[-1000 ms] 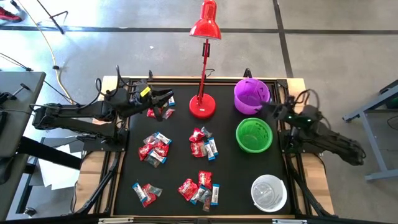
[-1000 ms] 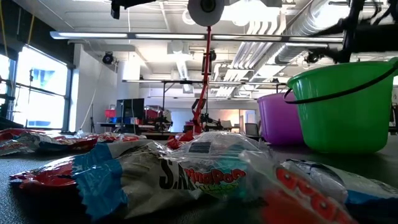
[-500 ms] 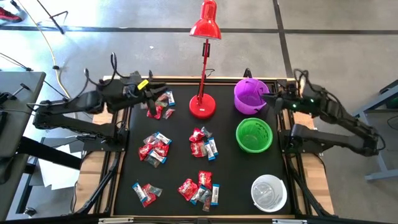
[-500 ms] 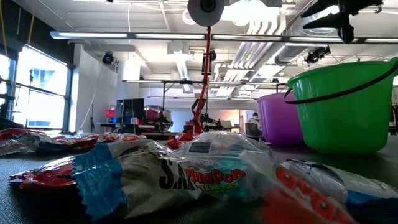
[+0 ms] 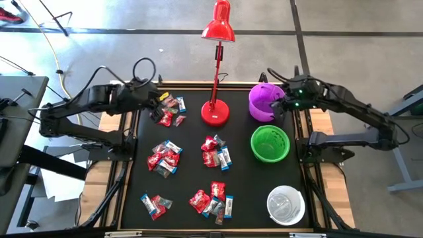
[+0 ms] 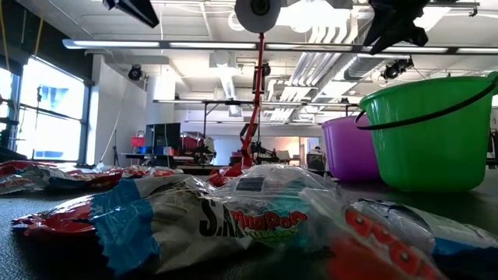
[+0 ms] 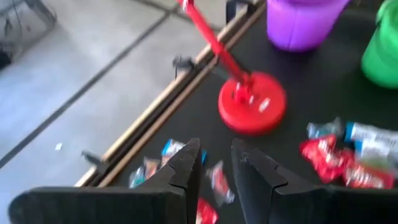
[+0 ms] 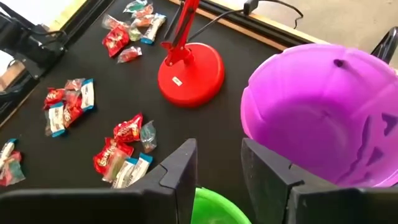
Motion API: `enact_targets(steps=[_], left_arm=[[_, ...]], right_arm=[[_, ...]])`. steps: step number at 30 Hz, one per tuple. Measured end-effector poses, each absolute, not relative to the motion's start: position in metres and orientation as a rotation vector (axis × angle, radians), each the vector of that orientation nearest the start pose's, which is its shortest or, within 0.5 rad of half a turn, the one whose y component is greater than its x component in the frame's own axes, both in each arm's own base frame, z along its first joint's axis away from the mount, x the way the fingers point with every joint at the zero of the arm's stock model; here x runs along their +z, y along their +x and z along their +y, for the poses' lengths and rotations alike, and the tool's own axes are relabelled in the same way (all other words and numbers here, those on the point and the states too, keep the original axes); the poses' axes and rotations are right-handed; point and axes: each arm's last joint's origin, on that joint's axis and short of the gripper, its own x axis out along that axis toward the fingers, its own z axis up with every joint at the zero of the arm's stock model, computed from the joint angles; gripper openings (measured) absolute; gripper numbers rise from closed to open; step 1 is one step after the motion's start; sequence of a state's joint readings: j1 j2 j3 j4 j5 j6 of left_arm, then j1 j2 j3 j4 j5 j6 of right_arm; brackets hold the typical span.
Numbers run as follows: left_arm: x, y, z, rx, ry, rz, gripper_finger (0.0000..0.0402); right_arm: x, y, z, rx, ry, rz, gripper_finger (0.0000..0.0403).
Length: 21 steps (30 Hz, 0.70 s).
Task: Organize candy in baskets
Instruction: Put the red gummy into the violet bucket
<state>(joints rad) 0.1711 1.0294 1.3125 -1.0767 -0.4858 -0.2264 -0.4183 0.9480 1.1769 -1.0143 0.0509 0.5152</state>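
Nearest the table's front edge the white basket (image 5: 285, 204) is sitting empty, with clusters of wrapped candy (image 5: 213, 201) lying loose on the black table (image 5: 185, 175) beyond it, then the green basket (image 5: 269, 143) and, farthest, the purple basket (image 5: 267, 102) beside the red desk lamp (image 5: 216, 111). The left gripper (image 5: 160, 106) is hovering over the far-left candy pile (image 5: 171, 112) with fingers (image 7: 184, 169) narrowly parted and holding nothing, so sorting seems to be only starting. It needs to descend onto one wrapper, while the right gripper (image 5: 285, 100), also narrowly open, is waiting over the purple basket's rim, probably empty.
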Motion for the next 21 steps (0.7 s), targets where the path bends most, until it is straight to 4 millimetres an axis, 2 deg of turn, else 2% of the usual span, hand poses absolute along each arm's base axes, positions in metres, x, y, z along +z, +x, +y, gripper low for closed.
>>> enact_targets(steps=[7,15,21], left_arm=[[0.37,0.171,0.057,0.685,-0.055,0.994,0.0076],[0.345,0.199,0.075,0.69,-0.056,1.165,0.0076],[0.312,0.219,0.081,0.681,-0.062,1.287,0.0076]], right_arm=[[0.369,0.149,-0.068,-0.65,0.633,0.699,0.0122],[0.36,0.141,-0.064,-0.708,0.701,0.823,0.0122],[0.355,0.133,-0.061,-0.73,0.705,0.928,0.0122]])
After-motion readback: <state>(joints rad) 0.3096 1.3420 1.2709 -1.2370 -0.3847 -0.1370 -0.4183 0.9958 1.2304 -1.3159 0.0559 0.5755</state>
